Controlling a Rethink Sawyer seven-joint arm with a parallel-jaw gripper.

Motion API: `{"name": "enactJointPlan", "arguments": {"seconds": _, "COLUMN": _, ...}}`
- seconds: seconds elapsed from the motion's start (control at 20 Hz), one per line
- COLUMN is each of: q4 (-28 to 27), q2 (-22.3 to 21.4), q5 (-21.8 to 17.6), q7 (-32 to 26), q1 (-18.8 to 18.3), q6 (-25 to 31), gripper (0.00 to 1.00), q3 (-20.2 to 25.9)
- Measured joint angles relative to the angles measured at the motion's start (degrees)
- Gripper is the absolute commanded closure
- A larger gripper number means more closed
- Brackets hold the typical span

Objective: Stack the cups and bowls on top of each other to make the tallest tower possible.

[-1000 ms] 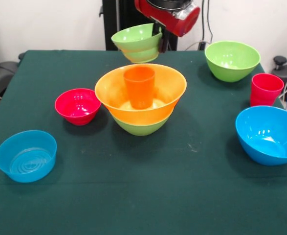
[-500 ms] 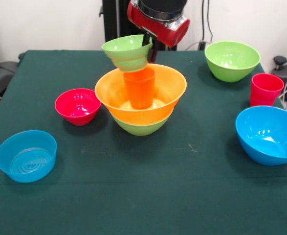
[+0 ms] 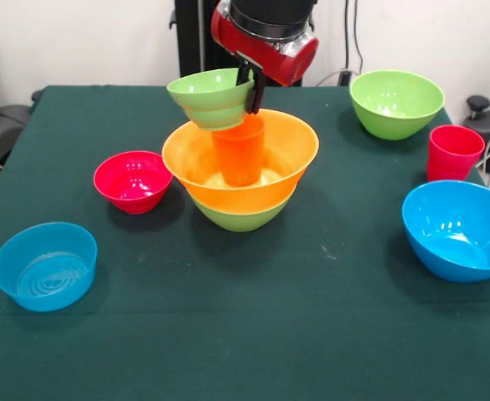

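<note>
The gripper [image 3: 251, 90] pinches the small green bowl's [image 3: 207, 97] rim above the orange cup [image 3: 239, 149]; next, centre and lower it.

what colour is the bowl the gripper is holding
Light green: the small bowl held at its rim by the gripper, clearest in the front view.

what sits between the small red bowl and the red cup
In the front view, the wide orange bowl, nested in a green bowl and holding the orange cup, stands between the small red bowl and the red cup.
</note>
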Motion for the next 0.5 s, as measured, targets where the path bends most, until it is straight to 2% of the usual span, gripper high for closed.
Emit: {"name": "enactJointPlan", "arguments": {"seconds": 0.5, "q4": 4.07, "q2": -0.31, "q5": 0.01, "q7": 0.00, "q1": 0.00, "q6": -0.21, "gripper": 1.00, "q3": 0.16}}
